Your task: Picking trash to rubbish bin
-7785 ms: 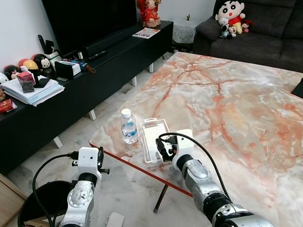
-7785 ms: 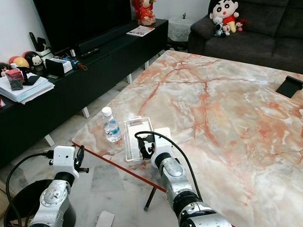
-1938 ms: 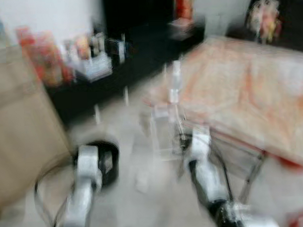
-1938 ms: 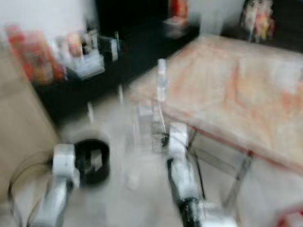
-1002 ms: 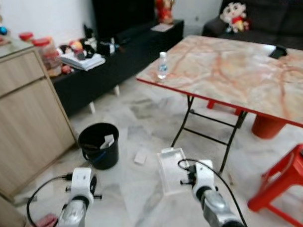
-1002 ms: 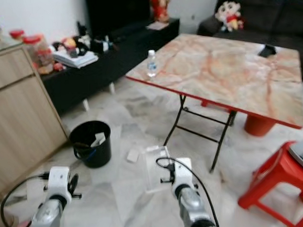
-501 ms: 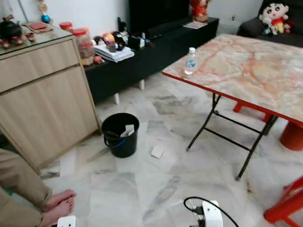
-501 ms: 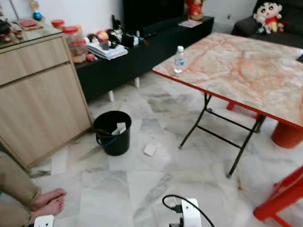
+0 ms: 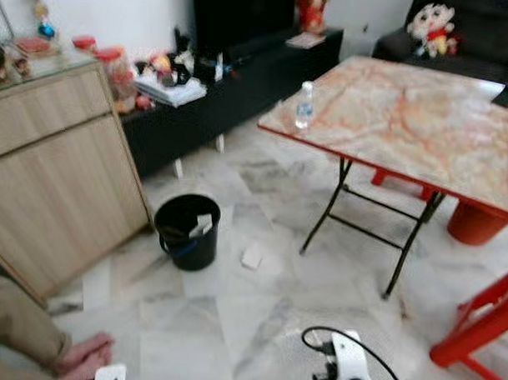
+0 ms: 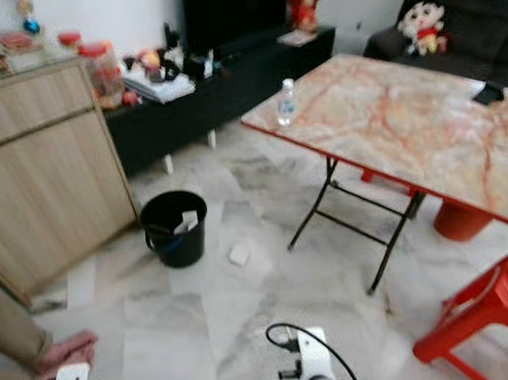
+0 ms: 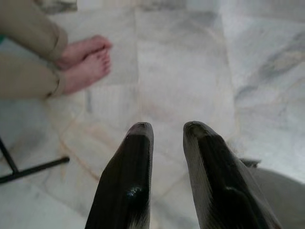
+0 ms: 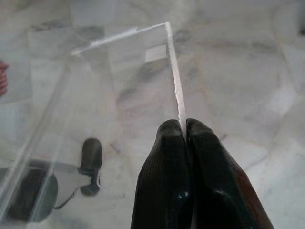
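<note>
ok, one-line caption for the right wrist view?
Right gripper pinching the rim of a clear plastic tray above the marble floor.

Black rubbish bin (image 10: pixel 173 227) on marble floor (image 10: pixel 242 315), white scrap (image 10: pixel 239 255) nearby, water bottle (image 10: pixel 285 103) on marble worktop (image 10: pixel 402 126).

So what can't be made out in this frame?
- Contents of the black bin: too small and soft in the eye views; one pale scrap shows, the rest is dark.
- Clear plastic tray: cut off by the right wrist view's edge, where the right gripper pinches its rim.
- White piece on the floor: blurred, unidentifiable.
</note>
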You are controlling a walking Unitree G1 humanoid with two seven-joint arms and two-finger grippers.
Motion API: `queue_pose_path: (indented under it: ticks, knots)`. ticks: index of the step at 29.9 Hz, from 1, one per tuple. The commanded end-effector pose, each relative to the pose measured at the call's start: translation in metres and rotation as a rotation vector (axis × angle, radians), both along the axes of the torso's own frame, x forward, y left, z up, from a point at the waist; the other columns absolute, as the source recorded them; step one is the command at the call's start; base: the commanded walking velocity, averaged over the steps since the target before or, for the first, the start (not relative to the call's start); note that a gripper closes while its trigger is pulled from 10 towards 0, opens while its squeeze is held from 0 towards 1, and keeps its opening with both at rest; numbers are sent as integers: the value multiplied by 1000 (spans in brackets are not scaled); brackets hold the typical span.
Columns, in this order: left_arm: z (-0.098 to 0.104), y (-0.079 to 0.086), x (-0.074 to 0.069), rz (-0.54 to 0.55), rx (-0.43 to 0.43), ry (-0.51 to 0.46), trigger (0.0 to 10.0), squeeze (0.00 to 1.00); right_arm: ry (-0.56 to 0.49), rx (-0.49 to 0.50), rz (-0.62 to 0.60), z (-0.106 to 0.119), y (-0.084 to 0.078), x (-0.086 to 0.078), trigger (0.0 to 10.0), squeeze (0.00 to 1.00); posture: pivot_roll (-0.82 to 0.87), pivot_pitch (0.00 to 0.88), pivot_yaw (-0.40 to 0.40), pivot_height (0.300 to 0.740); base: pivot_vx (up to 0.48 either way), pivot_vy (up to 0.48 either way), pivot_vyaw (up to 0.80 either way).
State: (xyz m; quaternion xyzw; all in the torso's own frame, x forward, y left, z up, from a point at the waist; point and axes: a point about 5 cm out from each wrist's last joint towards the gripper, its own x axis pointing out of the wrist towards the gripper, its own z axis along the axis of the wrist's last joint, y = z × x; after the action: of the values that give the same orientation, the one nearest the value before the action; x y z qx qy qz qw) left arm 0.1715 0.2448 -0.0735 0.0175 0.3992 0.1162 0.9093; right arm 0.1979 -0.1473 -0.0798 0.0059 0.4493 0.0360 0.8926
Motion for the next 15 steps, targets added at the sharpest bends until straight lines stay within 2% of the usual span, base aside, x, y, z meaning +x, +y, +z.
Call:
queue_pose_path:
  ticks: [1, 13, 15]
  knots:
    - [0, -1, 1, -4, 0, 12, 10000, 0, -6, -2, -8, 1, -3, 1, 10000, 0, 24, 0, -11, 740, 334, 0, 0]
    - [-2, -1, -3, -5, 8, 25, 10000, 0, 10, -6, -41, -3, -7, -6, 10000, 0, 38, 0, -14, 740, 336, 0, 720]
    - [-1, -2, 0, -4, 8, 18, 10000, 0, 18, -14, -46, -3, -8, -7, 10000, 0, 45, 0, -18, 740, 347, 0, 0]
